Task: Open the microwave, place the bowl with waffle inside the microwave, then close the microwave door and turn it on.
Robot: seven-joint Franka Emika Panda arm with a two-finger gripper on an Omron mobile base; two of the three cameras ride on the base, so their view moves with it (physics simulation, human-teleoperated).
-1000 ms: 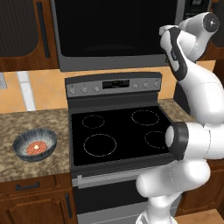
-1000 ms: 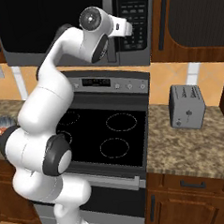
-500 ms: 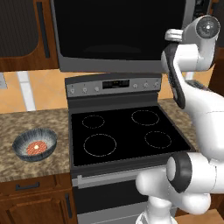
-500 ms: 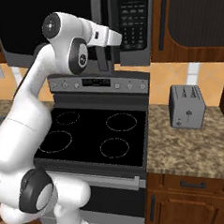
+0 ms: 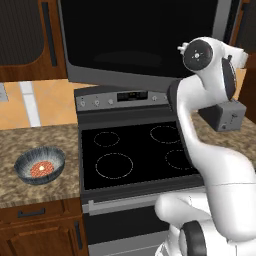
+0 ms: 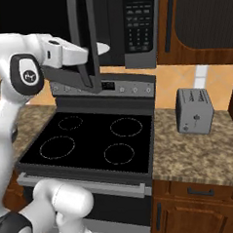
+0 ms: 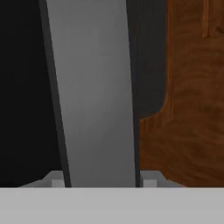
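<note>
The microwave (image 6: 140,29) hangs above the stove, and its button panel faces me in the right base view. The microwave door (image 6: 80,37) stands swung out on its left hinge, baring the white turntable (image 6: 103,48). From the left base view the door (image 5: 140,45) shows as a wide dark glass panel. My gripper (image 6: 88,54) is shut on the door's vertical grey bar handle (image 7: 94,96), which runs between the fingertips (image 7: 54,180) in the hand view. The bowl (image 5: 40,165) sits on the left counter with the waffle (image 5: 42,169) inside it, far from the gripper.
A black-topped stove (image 5: 135,155) lies below the microwave, with its control strip (image 6: 114,85) at the back. A silver toaster (image 6: 194,111) stands on the right granite counter (image 6: 203,152). Brown wooden cabinets (image 6: 200,15) flank the microwave.
The microwave door has swung further open toward me, with the gripper holding its handle. The arm has drawn back and to the left. Bowl and toaster have stayed put.
</note>
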